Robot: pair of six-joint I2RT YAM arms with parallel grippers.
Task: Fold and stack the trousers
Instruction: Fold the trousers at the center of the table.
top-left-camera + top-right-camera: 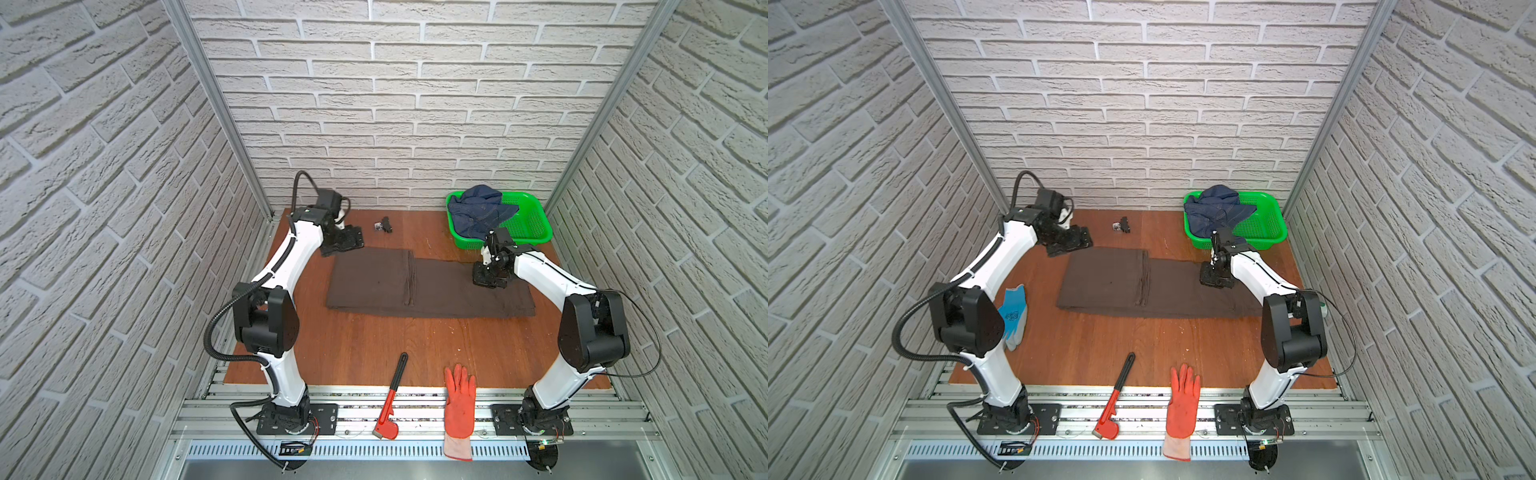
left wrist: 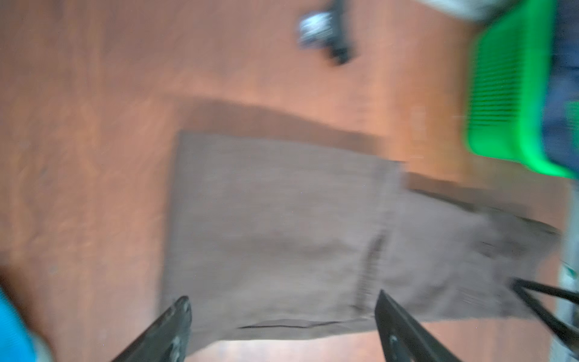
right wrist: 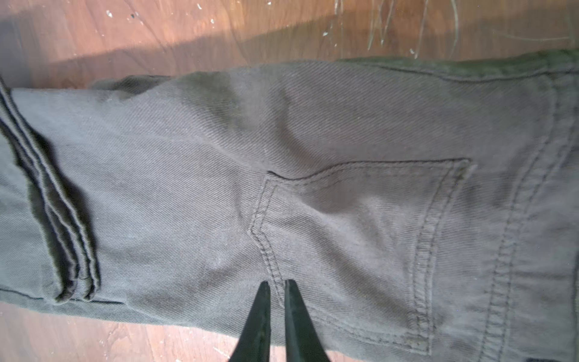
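While the one pair of trousers (image 1: 374, 282) lies half-folded on the table (image 1: 374, 353), left gripper (image 2: 283, 301) hovers by its folded end, fingers wide apart; right gripper (image 3: 277, 283) is down at the back pocket, fingers nearly together. Plus one green basket (image 1: 528, 241), one wrench (image 1: 392, 395), one orange glove (image 1: 459, 399), one blue glove (image 1: 1013, 316).

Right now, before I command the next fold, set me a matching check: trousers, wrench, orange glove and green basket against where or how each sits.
Things: 1 trousers; 2 wrench; 3 orange glove; 4 green basket.
States: A holds a blue denim garment; B lies over the table front edge, fingers pointing to the far side; C red, slanting at the front edge; D partly folded, mid-table.
Pairs: 1-D, 2-C, 3-B, 4-A.
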